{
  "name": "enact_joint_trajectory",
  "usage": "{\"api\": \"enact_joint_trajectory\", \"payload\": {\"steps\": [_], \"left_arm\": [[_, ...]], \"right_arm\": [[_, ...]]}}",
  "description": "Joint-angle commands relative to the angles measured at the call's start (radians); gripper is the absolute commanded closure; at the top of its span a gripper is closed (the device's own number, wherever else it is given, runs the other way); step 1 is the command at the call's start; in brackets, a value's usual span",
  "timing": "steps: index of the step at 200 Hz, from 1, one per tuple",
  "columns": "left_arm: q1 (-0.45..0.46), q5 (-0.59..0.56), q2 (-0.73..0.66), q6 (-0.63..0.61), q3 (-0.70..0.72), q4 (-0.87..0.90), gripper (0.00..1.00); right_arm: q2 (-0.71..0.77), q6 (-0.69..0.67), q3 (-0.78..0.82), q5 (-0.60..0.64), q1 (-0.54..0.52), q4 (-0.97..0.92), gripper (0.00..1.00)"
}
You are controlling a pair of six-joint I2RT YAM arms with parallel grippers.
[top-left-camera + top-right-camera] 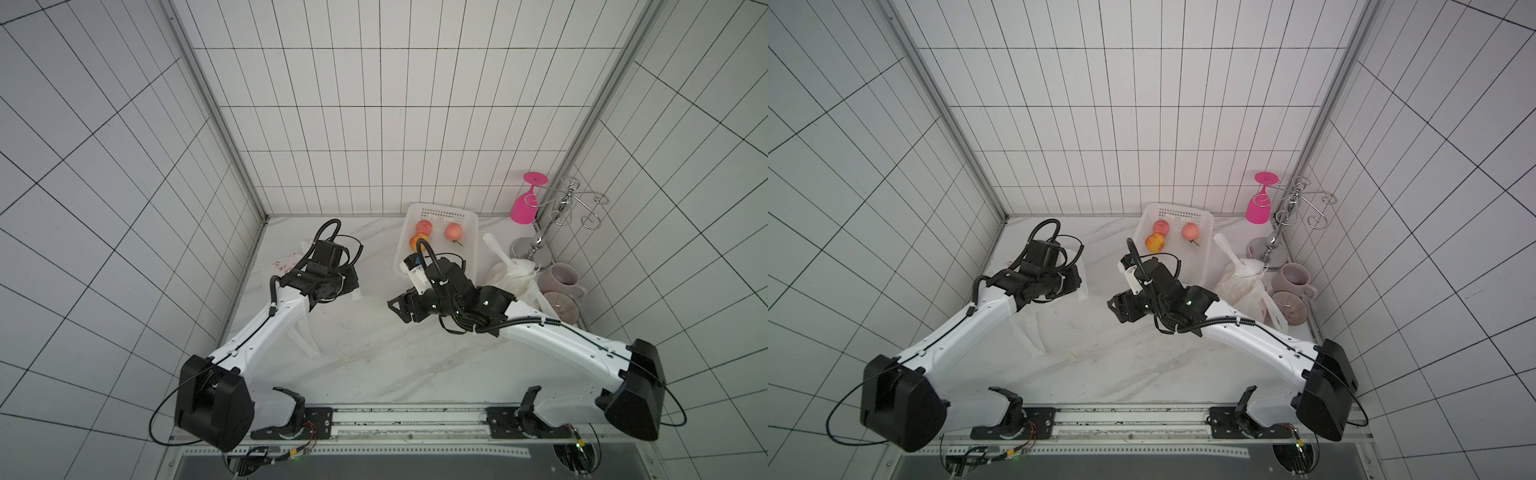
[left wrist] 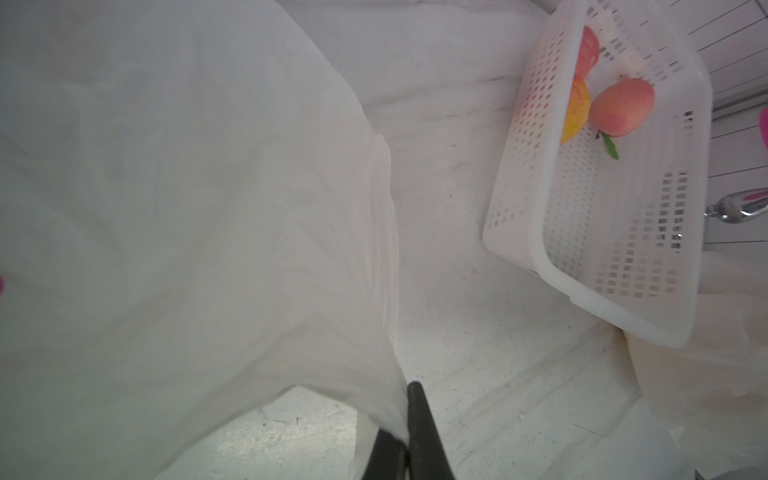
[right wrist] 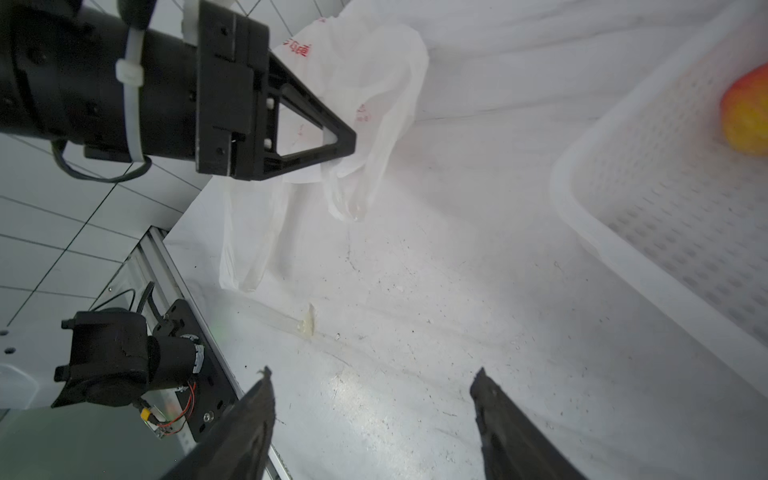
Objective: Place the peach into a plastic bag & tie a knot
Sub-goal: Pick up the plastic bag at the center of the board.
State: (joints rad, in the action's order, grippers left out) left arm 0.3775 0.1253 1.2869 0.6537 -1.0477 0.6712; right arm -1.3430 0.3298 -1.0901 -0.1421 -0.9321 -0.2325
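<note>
Between left jaws, plastic bag [image 2: 187,208] (edge pinched)

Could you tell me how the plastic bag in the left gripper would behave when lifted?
Probably floppy: the plastic bag sags in folds from the shut left gripper. Likely light, since it looks thin and translucent. Might slip; only an edge is pinched.

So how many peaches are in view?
3, all in the white basket: a red peach at its far end, a yellow-orange peach beside it, a leafed peach apart. The knotted bag may hide more.
</note>
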Motion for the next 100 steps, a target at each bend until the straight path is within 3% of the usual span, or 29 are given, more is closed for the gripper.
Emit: {"api": "enact_joint_trajectory", "payload": {"steps": [1, 28, 100], "left_arm": [[0.017, 0.035, -0.027, 0.087, -0.043, 0.024, 0.94], [0.051, 0.049, -0.030, 0.094, -0.110, 0.058, 0.93], [0.097, 0.076, -0.055, 0.108, -0.214, 0.105, 0.92]], "right_arm": [[0.034, -0.178, 0.105, 0.034, -0.017, 0.269, 0.19], [0.021, -0.313, 0.126, 0.059, -0.021, 0.321, 0.17], [-0.212, -0.400, 0.011, 0.150, -0.050, 0.472, 0.17]]}}
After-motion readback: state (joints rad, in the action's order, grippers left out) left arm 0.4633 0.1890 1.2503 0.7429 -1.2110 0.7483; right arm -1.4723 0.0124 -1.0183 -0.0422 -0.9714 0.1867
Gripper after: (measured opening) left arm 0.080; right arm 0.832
